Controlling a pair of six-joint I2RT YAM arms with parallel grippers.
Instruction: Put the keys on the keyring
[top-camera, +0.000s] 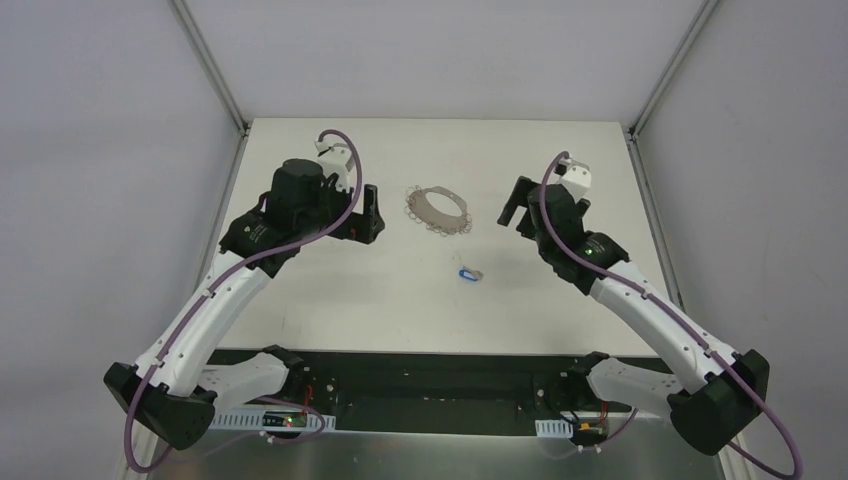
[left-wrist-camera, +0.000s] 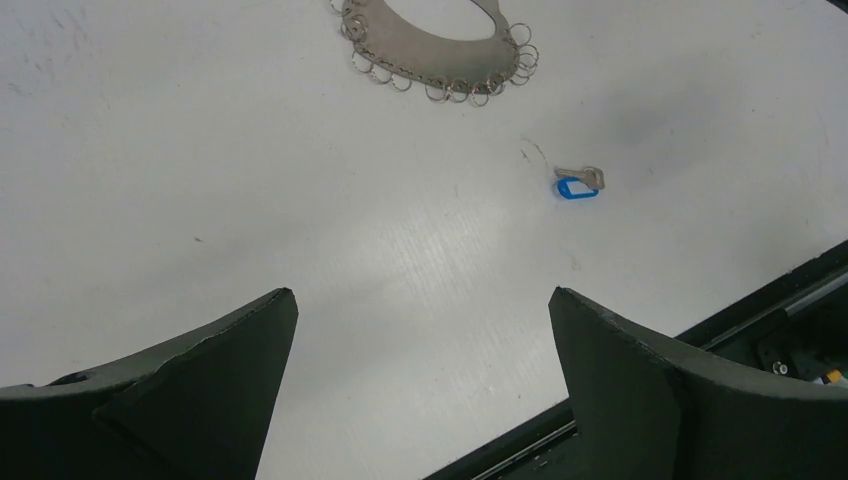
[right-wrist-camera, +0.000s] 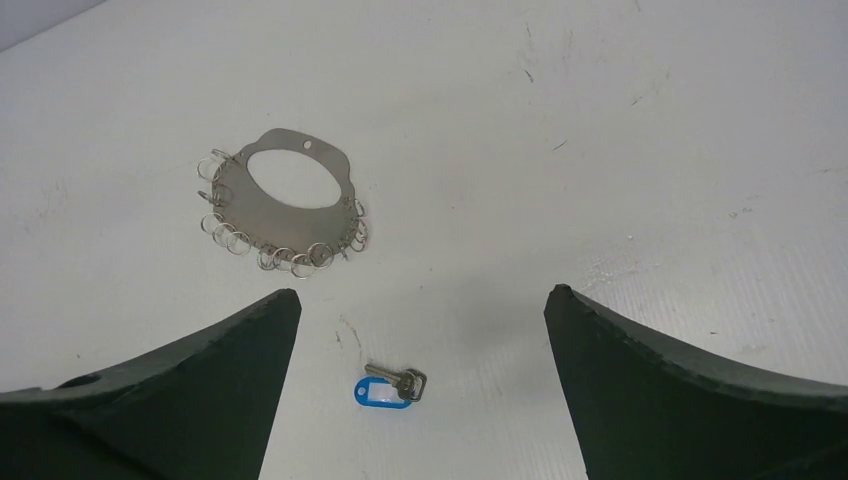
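The key (top-camera: 469, 272) lies flat on the white table (top-camera: 400, 310), a small silvery blade with a bright-blue tag (right-wrist-camera: 382, 394) lying alongside it, the two meeting at a small ring at one end. In the top view its long axis runs roughly left to right across the table, the blue part toward the left arm's side and the pale metal end toward the right arm's side. It touches nothing else. Farther from the arm bases, and apart from the key, rests the keyring (top-camera: 445, 223): a flat silvery band around a wide oval hole, its rim toward the key hung with many small wire loops, its far rim plainer with one small punched hole. The left gripper (top-camera: 368, 215) hovers to the left of the keyring, fingers spread wide and holding nothing. The right gripper (top-camera: 512, 208) hovers on the opposite side, likewise wide open and empty; its wrist view shows the key between its two dark fingers (right-wrist-camera: 200, 400).
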